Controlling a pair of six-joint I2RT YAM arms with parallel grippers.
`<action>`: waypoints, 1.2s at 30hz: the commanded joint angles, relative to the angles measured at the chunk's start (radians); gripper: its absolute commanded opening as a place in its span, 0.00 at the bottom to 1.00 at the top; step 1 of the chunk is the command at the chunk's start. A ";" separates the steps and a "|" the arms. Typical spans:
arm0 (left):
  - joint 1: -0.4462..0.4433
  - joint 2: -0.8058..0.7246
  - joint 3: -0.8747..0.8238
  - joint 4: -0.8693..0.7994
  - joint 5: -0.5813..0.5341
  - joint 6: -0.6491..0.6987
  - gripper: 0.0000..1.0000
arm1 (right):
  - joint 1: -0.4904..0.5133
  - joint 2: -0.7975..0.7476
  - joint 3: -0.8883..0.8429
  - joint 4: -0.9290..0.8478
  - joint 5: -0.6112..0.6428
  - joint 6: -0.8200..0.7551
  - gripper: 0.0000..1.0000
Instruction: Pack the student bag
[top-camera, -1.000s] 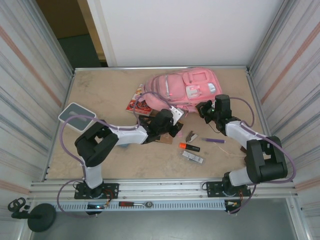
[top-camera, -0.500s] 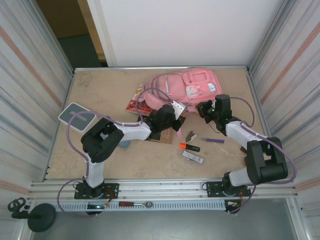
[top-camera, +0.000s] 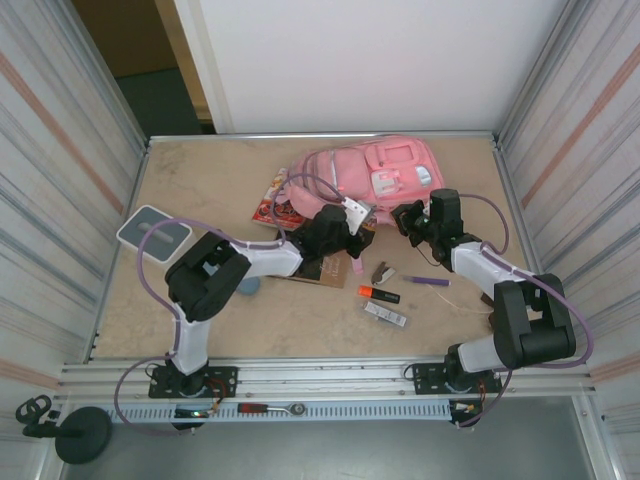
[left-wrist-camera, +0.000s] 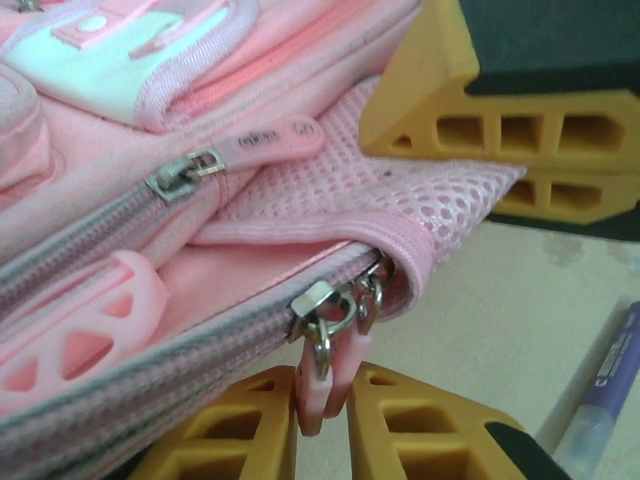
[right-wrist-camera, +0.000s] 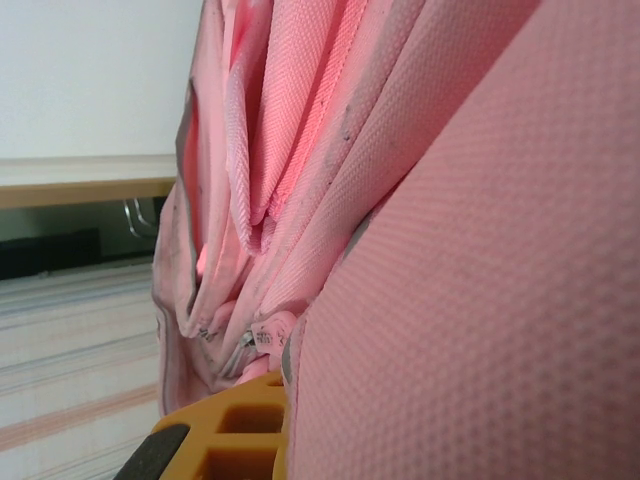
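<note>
The student bag (top-camera: 375, 170), a big soft pink backpack, lies at the back of the table with its pockets facing up. My left gripper (top-camera: 352, 222) is at the bag's near edge. In the left wrist view its yellow fingers (left-wrist-camera: 240, 435) are part open around the pink zipper pull (left-wrist-camera: 322, 390) that hangs from the metal sliders (left-wrist-camera: 335, 305). My right gripper (top-camera: 404, 217) sits against the bag's near right corner, shut on the pink fabric (right-wrist-camera: 480, 250). One of its yellow fingers (right-wrist-camera: 235, 430) shows under the folds, and its fingers (left-wrist-camera: 500, 130) reach the mesh pocket (left-wrist-camera: 400, 190).
A colourful magazine (top-camera: 270, 202) lies left of the bag, a grey flat device (top-camera: 153, 232) at far left. Before the bag lie a brown notebook (top-camera: 325, 270), an orange highlighter (top-camera: 378, 294), a purple pen (top-camera: 430, 281) and a silver packet (top-camera: 385, 314). Walls close in on both sides.
My left arm has pushed forward and to the right, bringing its gripper up to the bag's near edge. The right arm and the bag have stayed put.
</note>
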 joint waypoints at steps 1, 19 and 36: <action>0.034 0.006 -0.020 0.153 0.104 -0.058 0.19 | 0.017 -0.012 0.012 0.048 -0.069 -0.034 0.01; 0.061 -0.067 -0.167 0.156 0.082 -0.051 0.26 | 0.013 0.047 0.045 0.038 -0.107 -0.084 0.01; 0.037 0.004 -0.063 0.142 0.138 -0.053 0.30 | 0.013 0.050 0.041 0.046 -0.107 -0.086 0.00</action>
